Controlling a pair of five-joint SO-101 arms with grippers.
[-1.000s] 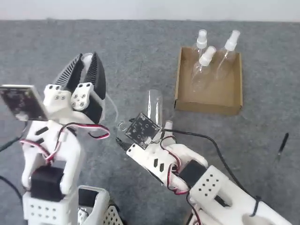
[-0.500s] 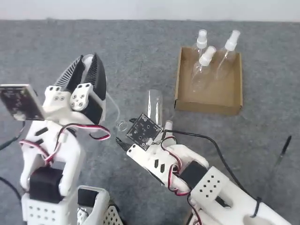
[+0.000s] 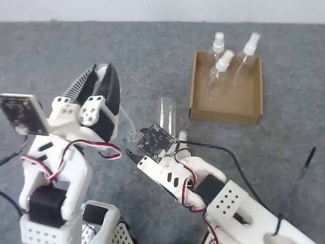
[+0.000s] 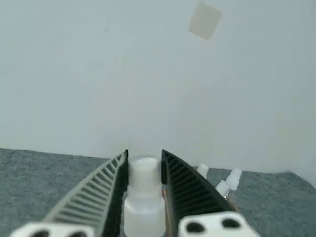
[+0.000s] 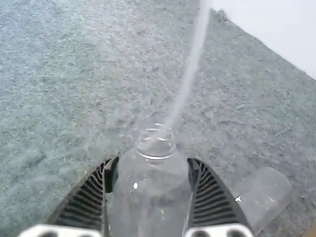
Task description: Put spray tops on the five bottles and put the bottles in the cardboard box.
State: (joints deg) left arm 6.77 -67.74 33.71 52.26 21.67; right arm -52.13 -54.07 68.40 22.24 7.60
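Left gripper (image 3: 101, 70) is shifting toward 4 o'clock, clamping the spray top (image 4: 144, 192); right gripper (image 5: 151, 165) is squeezing an open bottle (image 5: 150, 197), a spare bottle (image 3: 167, 112) lying at its 1 o'clock.

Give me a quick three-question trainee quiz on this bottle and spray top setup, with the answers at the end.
1. How many capped bottles lie in the cardboard box?
2. True or false: the left gripper is shut on a spray top.
3. What is the right gripper shut on? A) a sponge B) an open bottle C) nothing

Key: 1. three; 2. true; 3. B
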